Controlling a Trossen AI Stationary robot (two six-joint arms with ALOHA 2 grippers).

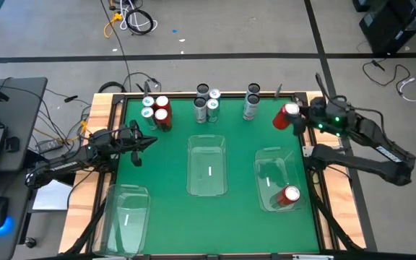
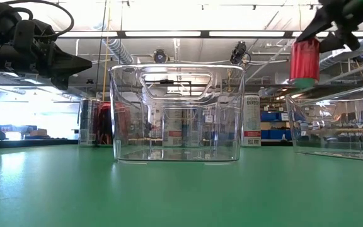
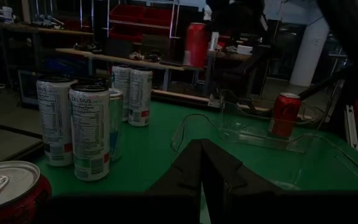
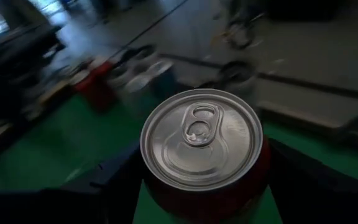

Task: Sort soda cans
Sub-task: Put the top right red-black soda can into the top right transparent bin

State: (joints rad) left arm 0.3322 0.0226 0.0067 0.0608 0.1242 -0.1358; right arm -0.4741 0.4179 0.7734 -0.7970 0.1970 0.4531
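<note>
Right gripper [image 1: 295,118] jaws clamped on red can [image 1: 288,115], aloft over bench [image 1: 237,209] back right | right wrist: its pull-tab top | left gripper [image 1: 149,141] jaws together | left wrist: "CELSIUS" can [image 3: 90,132]

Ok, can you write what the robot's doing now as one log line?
right gripper: holding red can aloft | left gripper: shut, empty | right bin: one red can inside

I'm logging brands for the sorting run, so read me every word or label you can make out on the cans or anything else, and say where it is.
"CELSIUS": at the top of the label of the nearest white can, left wrist view.
Nutrition panel beneath it: too small to read.
Neighbouring white can: label unreadable.
Held red can in the right gripper: no readable text.
</note>
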